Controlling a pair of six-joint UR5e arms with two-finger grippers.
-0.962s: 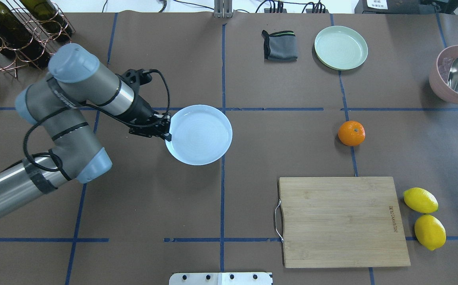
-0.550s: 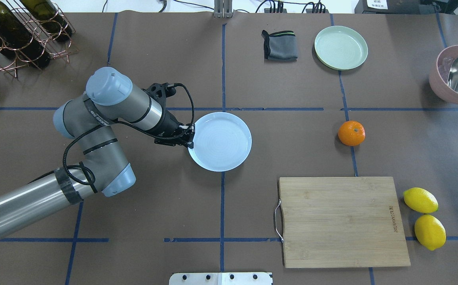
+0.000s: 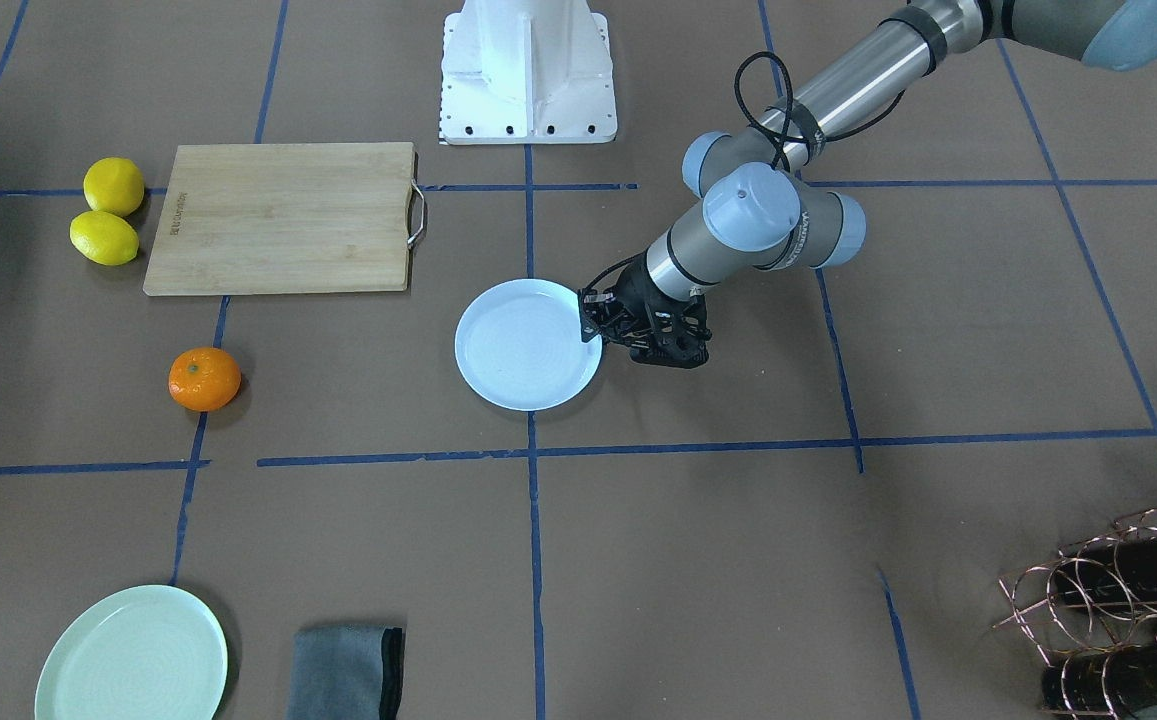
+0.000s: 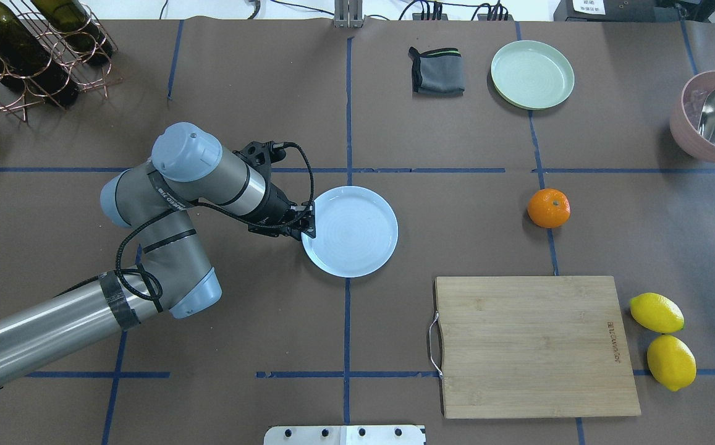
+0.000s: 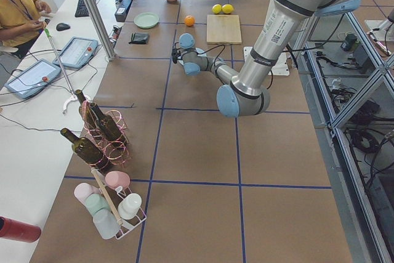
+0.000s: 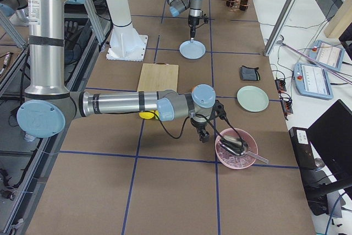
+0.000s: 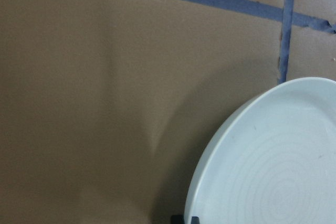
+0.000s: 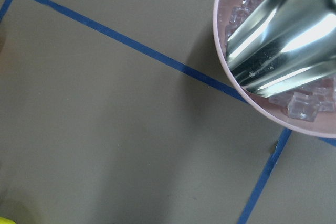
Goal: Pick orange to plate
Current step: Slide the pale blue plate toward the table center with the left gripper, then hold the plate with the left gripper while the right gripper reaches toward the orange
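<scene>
Overhead exterior: where's the orange [image 4: 549,208]?
– On the desk [image 4: 240,321], at 3 o'clock from the white plate [image 4: 357,232], well apart from it.
– And the pincers?
– Left pincer [image 4: 308,227] is opening on the white plate's rim at its 9 o'clock. Right pincer [image 6: 204,135] shows only in exterior right and exterior left, near the pink bowl [image 6: 236,148]; I cannot tell its state

orange [image 4: 549,208]: small, round, bright orange, greenish stem dimple up, sitting on the desk [image 4: 456,204], well apart from the plate | plate [image 4: 363,238]: round, glossy bluish-white, raised rim, lying level, near rim between my left hand's opening fingers
</scene>
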